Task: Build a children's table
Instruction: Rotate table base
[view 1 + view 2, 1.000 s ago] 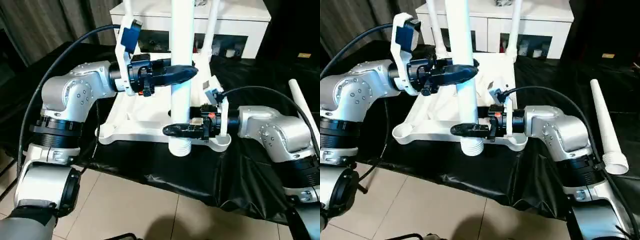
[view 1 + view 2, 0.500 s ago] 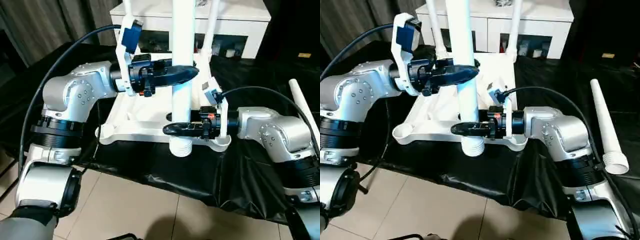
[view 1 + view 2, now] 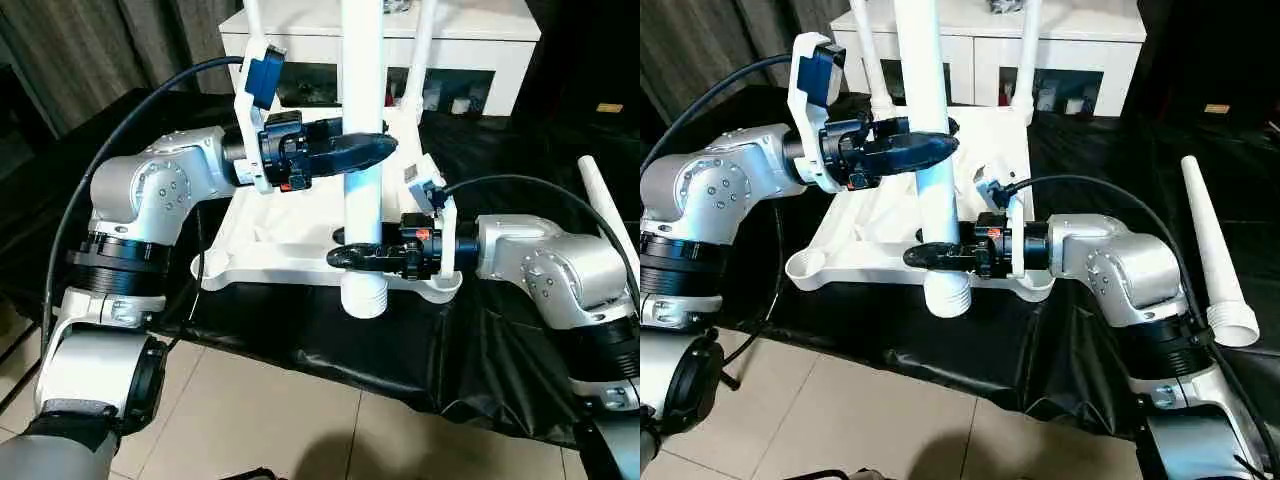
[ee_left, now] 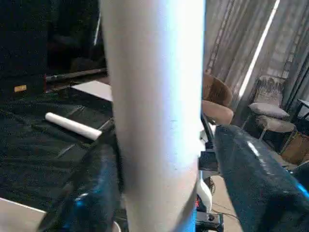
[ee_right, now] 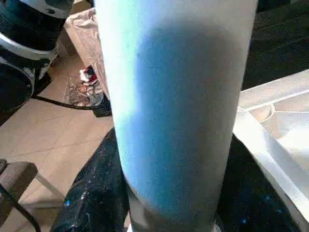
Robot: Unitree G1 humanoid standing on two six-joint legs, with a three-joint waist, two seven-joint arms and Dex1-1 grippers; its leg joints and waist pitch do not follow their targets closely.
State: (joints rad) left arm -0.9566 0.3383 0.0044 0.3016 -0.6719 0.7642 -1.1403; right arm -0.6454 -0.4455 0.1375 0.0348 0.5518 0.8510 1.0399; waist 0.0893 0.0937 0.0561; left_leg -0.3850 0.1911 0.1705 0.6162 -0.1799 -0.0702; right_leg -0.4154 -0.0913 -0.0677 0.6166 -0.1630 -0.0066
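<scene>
Black cloth under tabletop point(image 3: 300, 262), cabinet point(image 3: 480, 50) behind. Leg point(image 3: 362, 150) upright, clamped high by left gripper point(image 3: 345, 150), low by right gripper point(image 3: 365, 255). Threaded end hanging off front edge, between near sockets, a touch lower than a second ago. No socket engaged yet; needs shifting sideways. Spare leg point(image 3: 1210, 250) on cloth, right.
</scene>
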